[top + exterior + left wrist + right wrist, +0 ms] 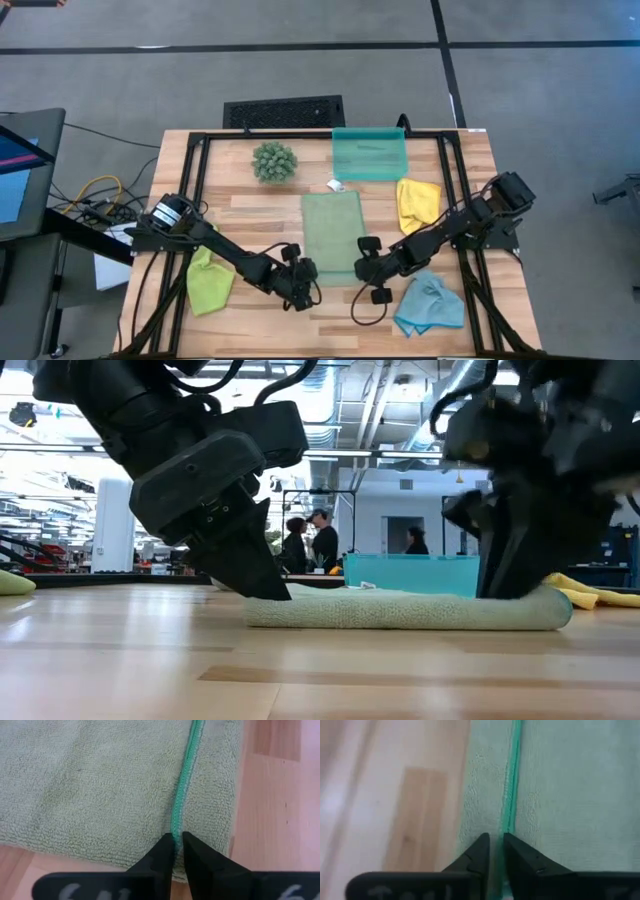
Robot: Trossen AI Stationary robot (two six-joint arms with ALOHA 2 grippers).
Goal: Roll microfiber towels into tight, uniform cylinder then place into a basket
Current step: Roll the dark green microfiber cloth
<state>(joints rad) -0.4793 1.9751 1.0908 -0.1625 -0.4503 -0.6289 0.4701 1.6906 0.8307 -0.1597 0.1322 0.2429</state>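
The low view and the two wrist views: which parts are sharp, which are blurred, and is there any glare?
Low view: the folded sage green towel is fairly sharp, the near wooden table soft, the dark arms silhouetted against bright ceiling lights. Left wrist view: terry pile and teal hem crisp, the left gripper fingertips softer. Right wrist view: the cloth looks softer, with pale glare on the wood beside the right gripper.

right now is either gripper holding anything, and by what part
Only the left gripper pinches the sage green towel at its near end, by the stitched hem, at the left corner; the right gripper is opening and holds nothing.
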